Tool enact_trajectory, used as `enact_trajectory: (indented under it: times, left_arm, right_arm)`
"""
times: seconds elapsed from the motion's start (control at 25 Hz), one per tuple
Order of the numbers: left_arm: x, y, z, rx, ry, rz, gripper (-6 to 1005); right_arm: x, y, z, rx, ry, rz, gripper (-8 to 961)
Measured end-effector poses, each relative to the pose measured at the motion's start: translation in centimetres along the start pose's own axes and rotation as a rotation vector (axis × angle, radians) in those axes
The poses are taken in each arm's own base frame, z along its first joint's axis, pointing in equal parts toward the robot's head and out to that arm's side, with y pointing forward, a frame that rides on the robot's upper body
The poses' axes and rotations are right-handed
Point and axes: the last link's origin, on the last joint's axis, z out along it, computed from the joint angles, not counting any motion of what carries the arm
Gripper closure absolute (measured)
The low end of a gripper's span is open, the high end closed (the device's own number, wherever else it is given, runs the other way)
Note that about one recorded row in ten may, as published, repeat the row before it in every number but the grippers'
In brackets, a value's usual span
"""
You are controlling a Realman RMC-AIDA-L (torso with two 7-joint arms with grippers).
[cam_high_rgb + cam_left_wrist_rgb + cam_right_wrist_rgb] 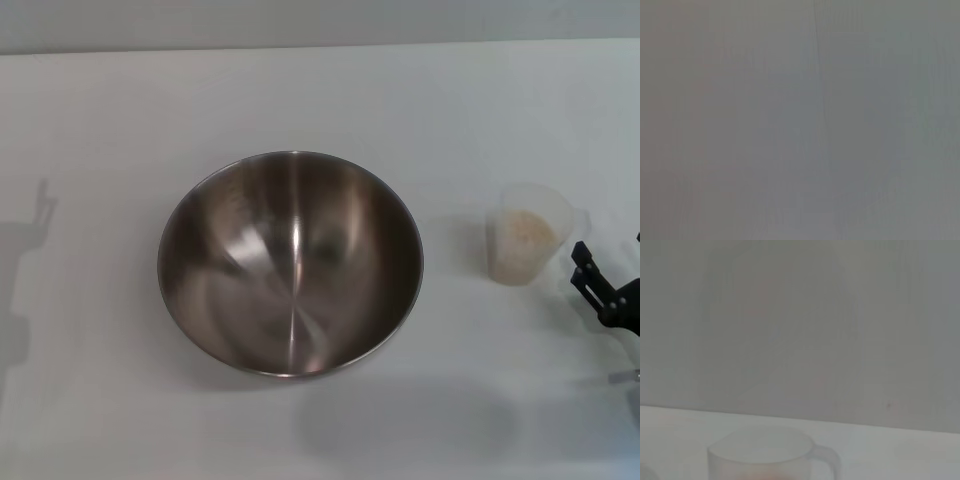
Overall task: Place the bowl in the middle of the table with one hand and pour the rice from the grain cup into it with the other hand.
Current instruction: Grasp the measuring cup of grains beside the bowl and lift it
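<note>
I see grain cup (762, 455) upright, handle to one side | standing on white desk (900, 450) | plain grey wall behind

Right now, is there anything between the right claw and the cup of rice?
No, nothing visible. The right claw sits just beside the cup, only bare table between them. The path from the cup to the bowl also looks free.

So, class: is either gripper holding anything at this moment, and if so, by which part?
Nothing is held. The right gripper sits just beside the grain cup, not touching it. The bowl stands free, and the left gripper is out of view.
</note>
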Motion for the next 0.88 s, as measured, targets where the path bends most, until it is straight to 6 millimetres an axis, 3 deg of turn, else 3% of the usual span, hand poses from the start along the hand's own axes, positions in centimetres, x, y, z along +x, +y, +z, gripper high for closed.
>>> enact_trajectory:
  times: [0.88]
  left_arm:
    - [-0.30,-0.28,-0.55,0.008,-0.012,0.002,166]
  right_arm:
    - [-0.36,0.04,0.88,-0.009,-0.010,-0.005,152]
